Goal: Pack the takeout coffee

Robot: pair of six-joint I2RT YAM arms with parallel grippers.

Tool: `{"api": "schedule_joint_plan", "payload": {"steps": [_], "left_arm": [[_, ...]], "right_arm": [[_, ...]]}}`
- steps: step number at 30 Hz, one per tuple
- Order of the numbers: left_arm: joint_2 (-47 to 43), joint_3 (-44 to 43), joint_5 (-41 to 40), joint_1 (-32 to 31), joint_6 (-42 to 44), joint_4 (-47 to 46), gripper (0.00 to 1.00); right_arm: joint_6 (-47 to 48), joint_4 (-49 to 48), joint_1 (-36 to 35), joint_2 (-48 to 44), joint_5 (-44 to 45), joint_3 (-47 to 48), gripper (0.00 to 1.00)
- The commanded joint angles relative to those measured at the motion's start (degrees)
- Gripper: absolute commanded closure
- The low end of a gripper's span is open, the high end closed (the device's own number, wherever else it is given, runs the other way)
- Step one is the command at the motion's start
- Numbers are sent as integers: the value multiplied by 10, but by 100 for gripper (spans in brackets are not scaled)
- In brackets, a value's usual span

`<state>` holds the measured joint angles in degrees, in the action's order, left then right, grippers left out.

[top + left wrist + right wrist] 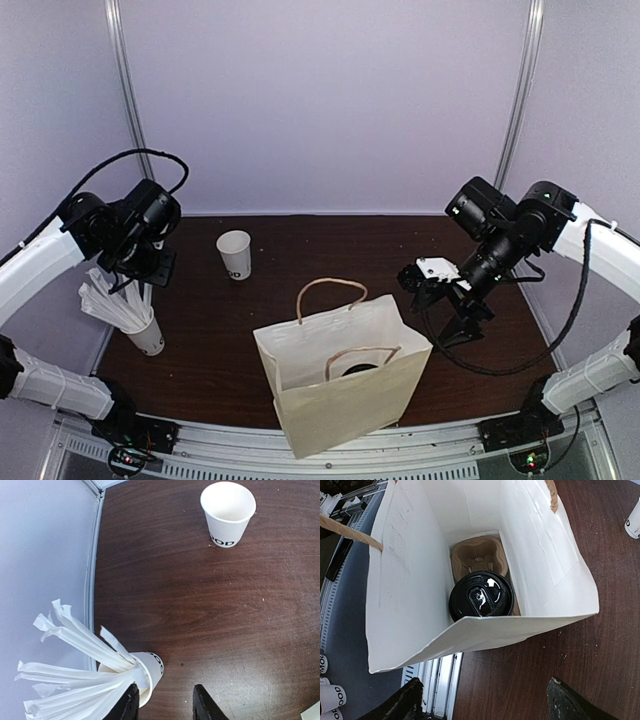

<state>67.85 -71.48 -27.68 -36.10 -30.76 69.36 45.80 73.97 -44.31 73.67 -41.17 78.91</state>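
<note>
The takeout coffee (481, 596) stands upright, axis vertical, in the carrier (479, 555) at the bottom of the paper bag (410, 580); you see only its glossy round black lid. Your right gripper (485, 705) gapes wide, empty; your left gripper (167, 707), partly spread, holds nothing beside the straw cup (150, 672).
</note>
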Motion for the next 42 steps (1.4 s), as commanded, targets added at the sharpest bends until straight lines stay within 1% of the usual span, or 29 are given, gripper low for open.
{"api": "schedule_joint_plan", "payload": {"steps": [1,3,10,11,15,20,23,25,28,32,33,36,37,39,42], "left_arm": [[-22,-30,-44,5,4,30,62],[-23,-22,-57,8,10,25,62],[0,18,-18,35,33,-35,62],[5,21,-18,39,37,-40,64],[24,28,-17,51,54,-57,83],[33,18,-30,52,63,-54,100],[20,-19,-17,52,65,-20,100],[9,-69,-20,52,68,19,100],[-5,-151,-23,52,80,80,100],[-1,-285,-12,52,104,161,100],[1,-316,3,52,117,168,100],[4,-387,92,51,155,165,100],[1,-396,133,47,168,148,100],[-17,-388,254,37,183,100,100],[-31,-373,427,37,179,38,100]], "right_arm": [[-2,-8,3,5,-14,5,15],[-1,-8,2,8,-17,5,15],[0,-8,2,10,-20,4,15],[0,-7,2,9,-19,4,15],[-1,-7,2,6,-18,2,15],[-2,-7,2,4,-16,0,15],[-2,-7,3,5,-13,0,15],[-2,-8,2,6,-13,2,15],[-2,-7,3,12,-16,6,15],[1,-3,3,22,-15,16,16],[2,-3,3,24,-13,17,16],[3,-3,3,31,-7,23,16],[2,-3,3,34,-6,25,16],[2,-2,4,39,-4,30,16],[0,1,12,46,-4,40,16]]}}
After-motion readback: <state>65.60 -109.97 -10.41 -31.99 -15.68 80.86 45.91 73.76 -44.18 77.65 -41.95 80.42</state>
